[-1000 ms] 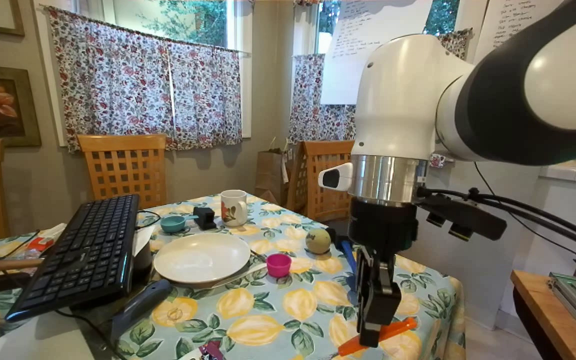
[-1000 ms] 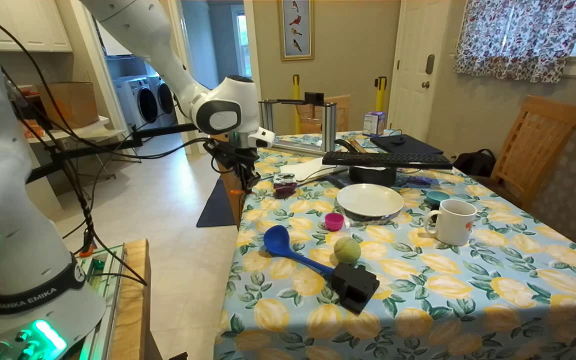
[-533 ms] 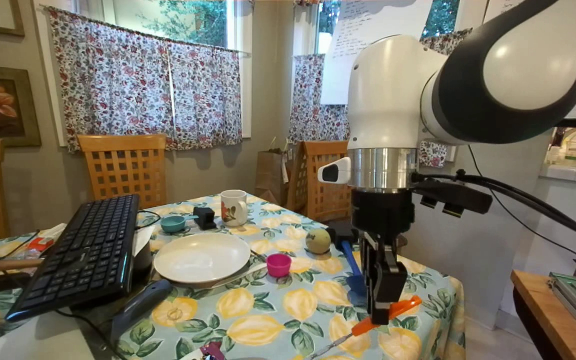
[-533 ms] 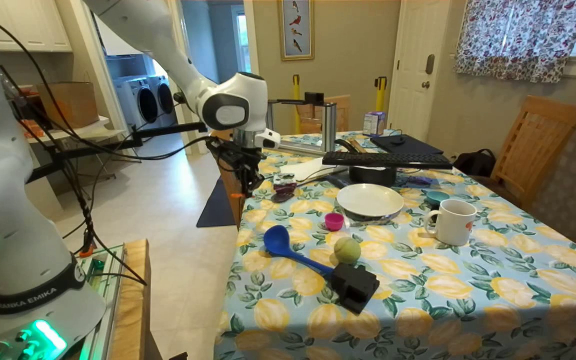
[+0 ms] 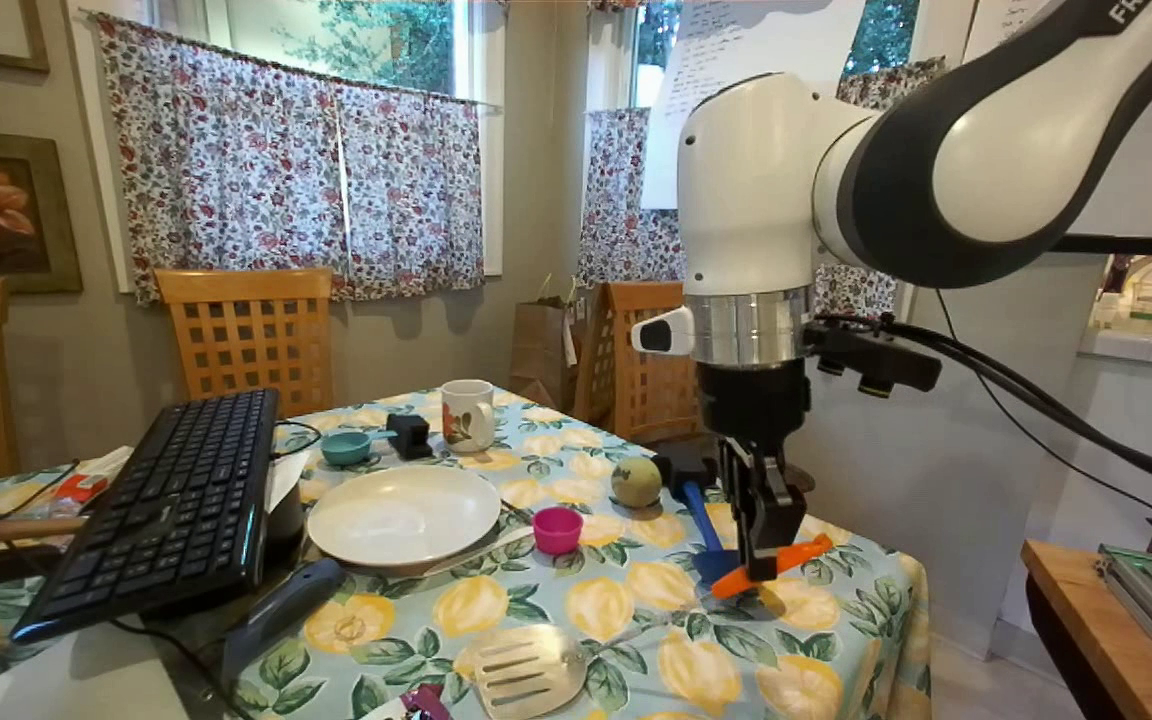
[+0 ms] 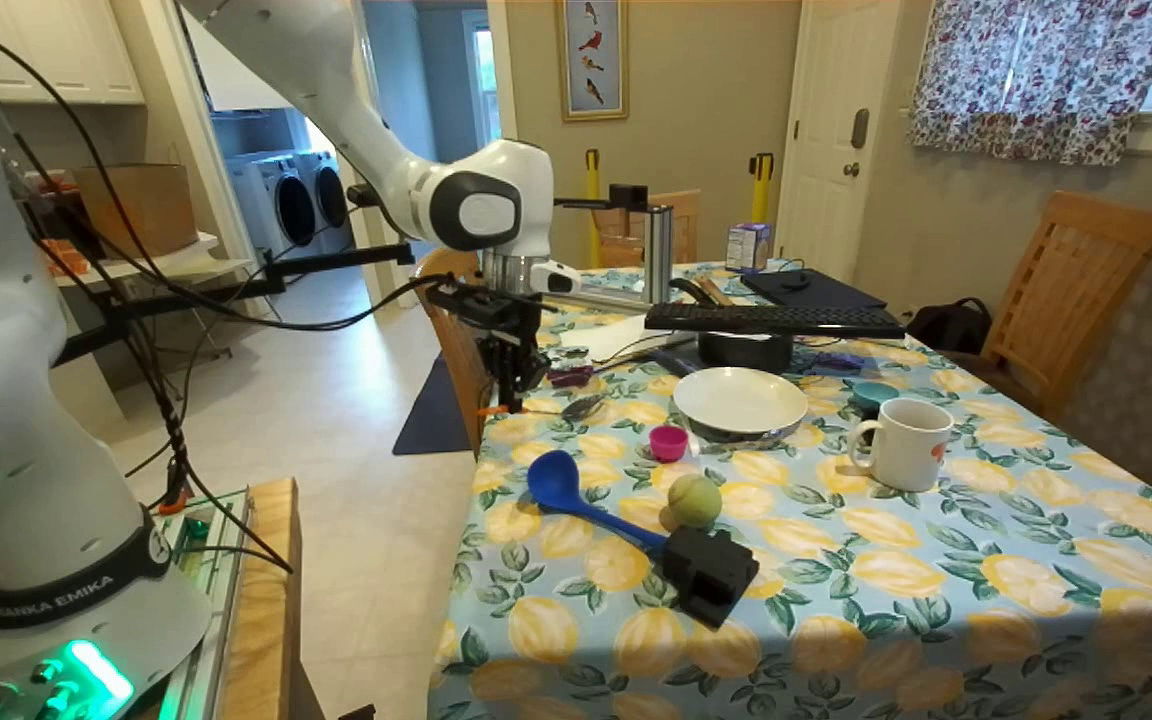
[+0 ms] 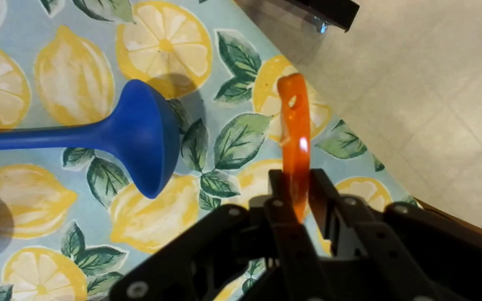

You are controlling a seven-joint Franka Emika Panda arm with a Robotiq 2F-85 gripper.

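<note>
1. Nearest is the gripper [image 7: 294,188], drawn in on the spatula [image 7: 295,133]: its two fingers pinch the orange handle, with no more gap than the handle's own thickness. A side pinch suits so narrow a grip, though with the handle taken near its middle, the far end probably tends to droop. The wrist view shows this hold and the hanging hole; the slotted head [image 5: 558,668] appears only outside it, in an exterior view, above or on the tabletop [image 5: 396,660]. Contact there is unclear.

2. Near them lies a blue ladle [image 7: 140,138], bowl end toward the gripper. An exterior view shows its handle meeting a black block [image 6: 708,575], perhaps as a prop; the wrist view lacks the block.

3. A ball [image 6: 695,500] sits by the ladle's handle, which may help stop it rolling. The wrist view has only a round sliver, possibly this ball.

4. Farther on, a pink cup [image 6: 668,443] stands upright, just beside a white dish [image 6: 739,400].

5. Beyond, a keyboard [image 6: 774,320] is raised, seemingly because it lies across a black pot [image 6: 744,352].

6. A mug [image 5: 467,415] stands upright in both exterior views; the small black box [image 5: 408,437] near it shows in just one picture.
</note>
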